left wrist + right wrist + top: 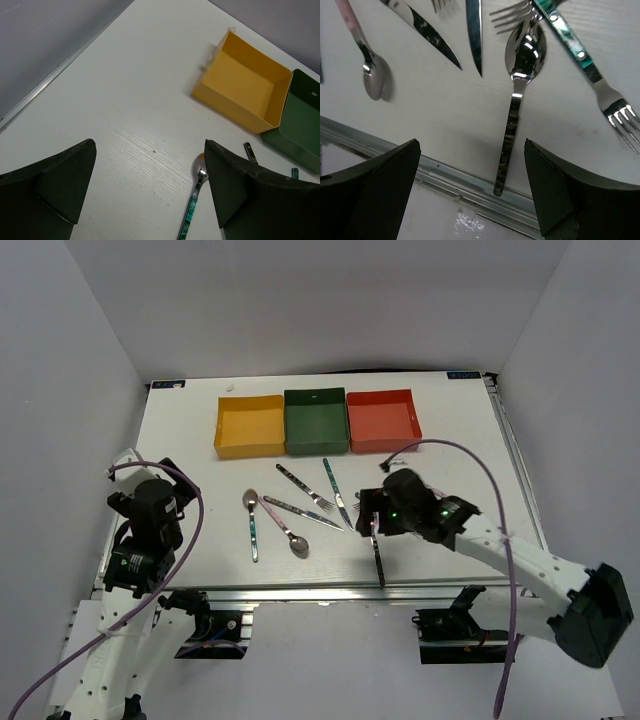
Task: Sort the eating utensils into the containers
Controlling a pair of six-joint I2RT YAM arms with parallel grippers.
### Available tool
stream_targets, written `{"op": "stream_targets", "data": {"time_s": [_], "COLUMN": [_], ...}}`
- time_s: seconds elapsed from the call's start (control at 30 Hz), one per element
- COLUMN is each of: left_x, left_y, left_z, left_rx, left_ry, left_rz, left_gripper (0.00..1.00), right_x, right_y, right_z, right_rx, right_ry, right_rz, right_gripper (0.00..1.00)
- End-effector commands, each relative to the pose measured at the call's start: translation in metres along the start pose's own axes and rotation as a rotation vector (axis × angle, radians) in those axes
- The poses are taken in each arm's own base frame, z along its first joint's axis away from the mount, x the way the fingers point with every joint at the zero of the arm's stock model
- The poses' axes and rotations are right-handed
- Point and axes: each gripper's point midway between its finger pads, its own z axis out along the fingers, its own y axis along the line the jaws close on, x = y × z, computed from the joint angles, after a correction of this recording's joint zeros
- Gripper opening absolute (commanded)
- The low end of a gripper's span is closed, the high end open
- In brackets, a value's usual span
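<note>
Your right jaws, spread and empty like the left jaws, hang over the dark-handled spoon (511,120) at frame centre, its handle running down to the counter (445,115) edge.

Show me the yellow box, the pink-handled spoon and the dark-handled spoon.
yellow box (250,427): top view, its bare floor.
pink-handled spoon (298,546): top view, its bowl.
dark-handled spoon (514,112): right wrist view, upper handle.
</note>
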Motion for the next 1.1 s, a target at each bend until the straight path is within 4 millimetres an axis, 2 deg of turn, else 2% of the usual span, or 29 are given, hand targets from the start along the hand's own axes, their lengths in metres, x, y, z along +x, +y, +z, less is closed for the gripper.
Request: {"op": "stream_targets", "data": {"time_s": [0.0, 0.03, 0.13, 0.27, 0.43, 0.47, 0.53, 0.57, 0.63, 0.67, 0.8, 0.83, 0.9, 0.93, 1.0, 1.07], "left_x": [0.001, 0.001, 0.003, 0.003, 0.003, 0.003, 0.004, 0.004, 0.004, 0.005, 0.004, 0.005, 0.005, 0.004, 0.005, 0.005], "left_y": [-0.003, -0.002, -0.004, -0.004, -0.005, -0.005, -0.006, -0.007, -0.006, -0.007, -0.007, -0.007, -0.007, -0.007, -0.006, -0.005], "left_z": [0.002, 0.002, 0.003, 0.003, 0.003, 0.003, 0.003, 0.003, 0.003, 0.003, 0.003, 0.003, 0.003, 0.003, 0.003, 0.003], "left_rx": [0.005, 0.004, 0.01, 0.009, 0.016, 0.014, 0.018, 0.021, 0.021, 0.021, 0.023, 0.023, 0.022, 0.023, 0.018, 0.016], "left_ry": [0.008, 0.007, 0.016, 0.017, 0.016, 0.017, 0.018, 0.019, 0.02, 0.022, 0.023, 0.023, 0.024, 0.022, 0.022, 0.022], "left_rz": [0.005, 0.005, 0.012, 0.013, 0.011, 0.012, 0.014, 0.014, 0.014, 0.017, 0.017, 0.017, 0.019, 0.017, 0.017, 0.018], "left_gripper": [0.98, 0.98, 0.98, 0.98, 0.98, 0.98, 0.98, 0.98, 0.98, 0.98, 0.98, 0.98, 0.98, 0.98, 0.98, 0.98], "right_x": [0.009, 0.023, 0.044, 0.056, 0.076, 0.087, 0.095, 0.099, 0.102, 0.102, 0.076, 0.055, 0.028, 0.0, -0.026, -0.064], "right_y": [-0.006, -0.008, -0.02, -0.022, -0.037, -0.041, -0.041, -0.041, -0.044, -0.042, -0.023, -0.009, 0.004, 0.012, 0.011, 0.005], "right_z": [0.014, 0.027, 0.045, 0.059, 0.07, 0.072, 0.076, 0.077, 0.076, 0.075, 0.058, 0.047, 0.035, 0.024, 0.018, 0.021], "right_rx": [0.18, 0.211, 0.298, 0.29, 0.333, 0.327, 0.31, 0.305, 0.308, 0.3, 0.259, 0.217, 0.182, 0.163, 0.157, 0.143], "right_ry": [-0.034, 0.004, 0.055, 0.074, 0.124, 0.152, 0.167, 0.178, 0.183, 0.184, 0.123, 0.072, -0.003, -0.07, -0.103, -0.146], "right_rz": [-0.029, -0.034, -0.065, -0.071, -0.081, -0.08, -0.074, -0.067, -0.062, -0.061, -0.064, -0.064, -0.068, -0.048, -0.046, -0.015], "right_gripper": [0.89, 0.87, 0.78, 0.6, 0.56, 0.51, 0.39, 0.26, 0.12, 0.01, 0.0, 0.0, 0.0, 0.0, 0.0, 0.0]}}
